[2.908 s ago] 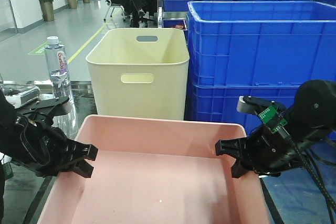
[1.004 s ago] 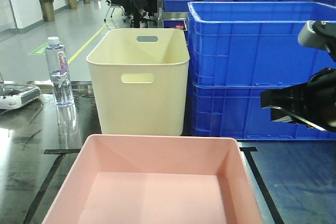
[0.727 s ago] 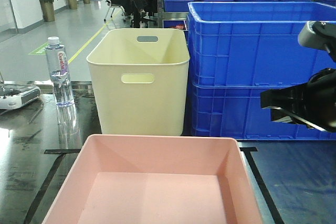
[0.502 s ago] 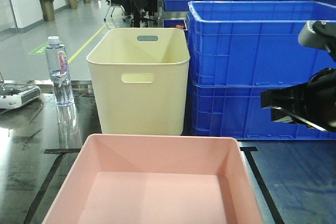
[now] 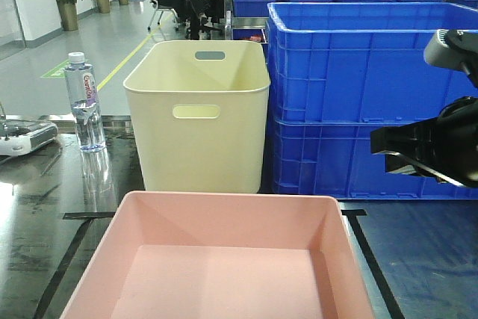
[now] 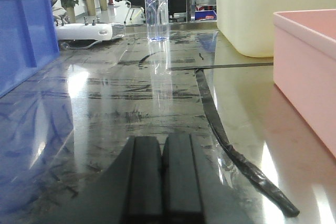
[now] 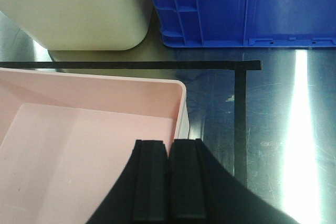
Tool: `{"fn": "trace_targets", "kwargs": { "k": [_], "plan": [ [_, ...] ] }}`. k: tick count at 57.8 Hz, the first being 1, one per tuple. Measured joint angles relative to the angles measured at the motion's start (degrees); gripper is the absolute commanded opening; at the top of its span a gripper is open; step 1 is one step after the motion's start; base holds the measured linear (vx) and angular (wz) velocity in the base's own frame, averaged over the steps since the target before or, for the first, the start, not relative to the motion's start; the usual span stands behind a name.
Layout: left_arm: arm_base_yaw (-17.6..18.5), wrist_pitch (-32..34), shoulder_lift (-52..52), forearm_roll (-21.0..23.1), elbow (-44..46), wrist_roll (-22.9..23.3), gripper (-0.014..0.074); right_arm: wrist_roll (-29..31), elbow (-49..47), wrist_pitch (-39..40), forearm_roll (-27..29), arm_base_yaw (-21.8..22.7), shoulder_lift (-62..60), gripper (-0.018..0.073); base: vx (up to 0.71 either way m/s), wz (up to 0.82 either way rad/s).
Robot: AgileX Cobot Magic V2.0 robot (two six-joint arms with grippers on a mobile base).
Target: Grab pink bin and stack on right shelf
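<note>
both hands pressed together, empty: left hand (image 6: pixel 163 174); right hand (image 7: pixel 168 179) above pink bin (image 7: pixel 79 129)

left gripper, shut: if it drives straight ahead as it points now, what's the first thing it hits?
Probably the water bottle, which stands roughly in line beyond the left gripper. Only bare shelf surface lies before it; the pink bin sits off to the side. Depth is unclear.

pink bin (image 5: pixel 216 259) on right shelf (image 5: pixel 418 252), cream bin (image 5: pixel 198 113) behind
</note>
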State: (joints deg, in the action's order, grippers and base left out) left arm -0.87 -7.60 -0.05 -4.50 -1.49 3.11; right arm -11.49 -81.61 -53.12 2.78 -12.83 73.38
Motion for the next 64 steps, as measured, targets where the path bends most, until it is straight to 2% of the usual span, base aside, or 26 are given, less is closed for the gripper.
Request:
{"fn": "trace_targets", "kwargs": {
  "k": [7, 12, 17, 24, 29, 34, 43, 52, 56, 64],
  "plan": [
    [0.00, 0.00, 0.00, 0.00, 0.00, 0.00, -0.0008, 0.07, 0.24, 0.58, -1.28, 0.00, -0.27, -0.0013, 0.00, 0.00],
    [0.00, 0.00, 0.00, 0.00, 0.00, 0.00, -0.0008, 1.29, 3.95, 3.86, -5.28, 0.00, -3.15, -0.0012, 0.00, 0.00],
    [0.00, 0.00, 0.00, 0.00, 0.00, 0.00, -0.0008, 3.07, 12.07, 9.89, -11.19, 0.00, -9.14, -0.0012, 0.00, 0.00],
    [0.00, 0.00, 0.00, 0.00, 0.00, 0.00, -0.0008, 3.89, 29.15, 24.58, -21.78, 0.76, -22.30, -0.0011, 0.00, 0.00],
    [0.00, 0.00, 0.00, 0.00, 0.00, 0.00, -0.0008, 3.21, 41.40, 34.59, -24.67, 4.00, -32.52, -0.0011, 0.00, 0.00],
    [0.00, 0.00, 0.00, 0.00, 0.00, 0.00, -0.0008, 2.13, 51.57, 39.66, -24.30, 9.03, -42.64, -0.0011, 0.00, 0.00],
    [0.00, 0.00, 0.00, 0.00, 0.00, 0.00, -0.0008, 2.15, 67.53, 41.37, -19.91, 15.86, -57.80, -0.0011, 0.00, 0.00],
    [0.00, 0.00, 0.00, 0.00, 0.00, 0.00, -0.0008, 3.78, 80.86, 44.62, -13.91, 16.50, -69.06, -0.0008, 0.00, 0.00],
    [0.00, -0.08, 0.00, 0.00, 0.00, 0.00, -0.0008, 4.68, 83.02, 43.92, -11.89, 16.50, -72.86, -0.0008, 0.00, 0.00],
    [0.00, -0.05, 0.00, 0.00, 0.00, 0.00, -0.0008, 8.27, 83.32, 43.22, -11.49, 16.50, -73.94, -0.0008, 0.00, 0.00]
  ]
}}
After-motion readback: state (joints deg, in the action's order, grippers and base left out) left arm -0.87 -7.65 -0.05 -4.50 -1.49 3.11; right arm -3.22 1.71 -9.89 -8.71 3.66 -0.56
